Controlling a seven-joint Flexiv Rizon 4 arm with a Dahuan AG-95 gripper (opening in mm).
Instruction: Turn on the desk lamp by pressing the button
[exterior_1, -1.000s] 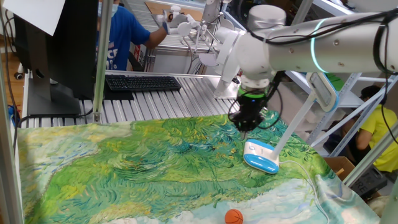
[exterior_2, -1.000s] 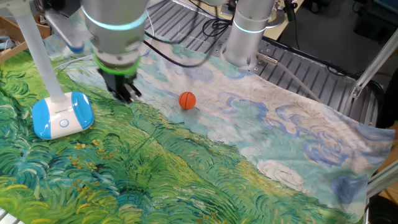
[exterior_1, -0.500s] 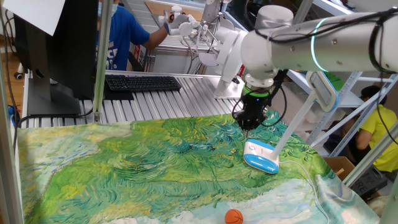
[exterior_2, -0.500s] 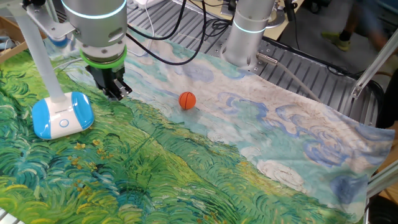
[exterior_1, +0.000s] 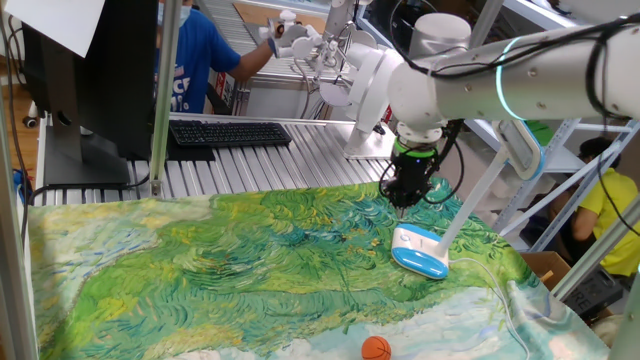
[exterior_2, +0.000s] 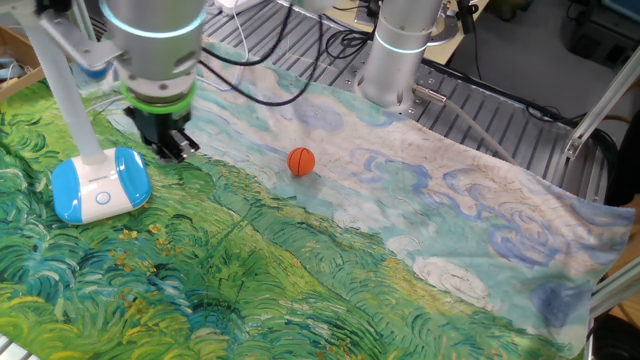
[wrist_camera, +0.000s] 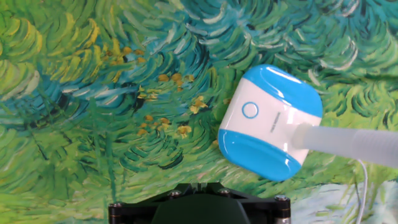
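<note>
Gripper (exterior_2: 172, 150) shifted nearer desk lamp (exterior_2: 100, 188) base, finger state can't tell; button (wrist_camera: 250, 110) unpressed, approx. halfway.

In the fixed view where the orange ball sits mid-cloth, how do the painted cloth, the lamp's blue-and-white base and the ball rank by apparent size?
1. Painted cloth
2. Lamp base
3. Orange ball
The gaps are wide, so camera nearness changes nothing.

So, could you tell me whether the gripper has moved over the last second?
Yes. The gripper has shifted toward the desk lamp base and away from the orange ball.
</note>
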